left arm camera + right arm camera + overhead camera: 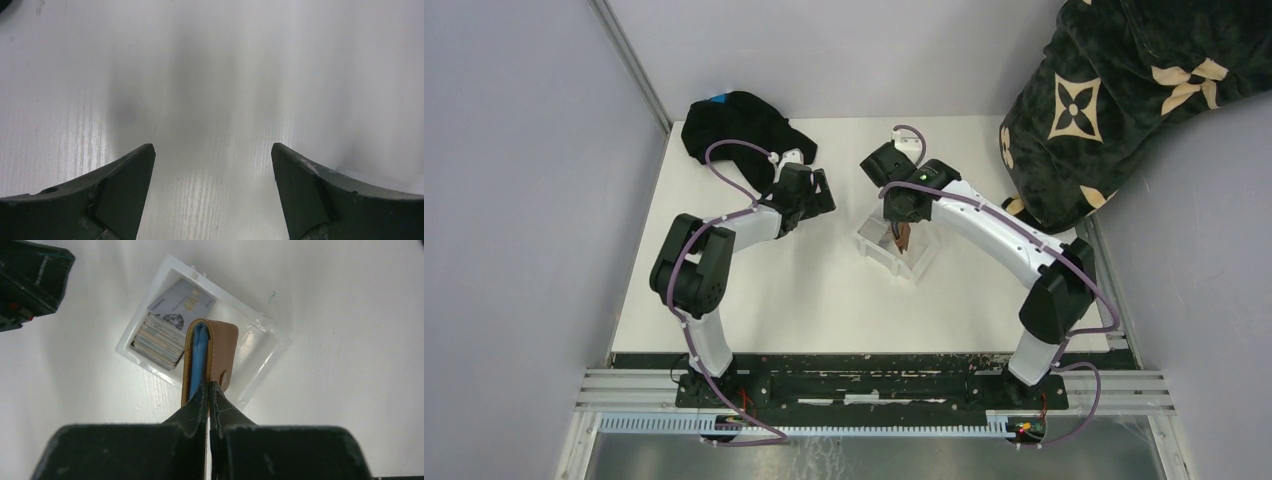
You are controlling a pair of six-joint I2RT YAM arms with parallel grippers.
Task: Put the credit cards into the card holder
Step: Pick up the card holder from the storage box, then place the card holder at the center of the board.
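Overhead, a black cloth (734, 125) lies far left on the table (824, 300). Only its wrist view shows the left gripper (212, 165) spread wide over bare tabletop. Rightward, the right gripper (208, 390) pinches the card holder (220, 347) above a clear tray (257, 347) — that wrist camera alone reveals the credit cards (165, 335) stacked inside, partly hidden by the holder. A patterned blanket (1124, 90) drapes far right.

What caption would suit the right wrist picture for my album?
Right gripper shut on the brown card holder, above a clear tray with stacked credit cards.
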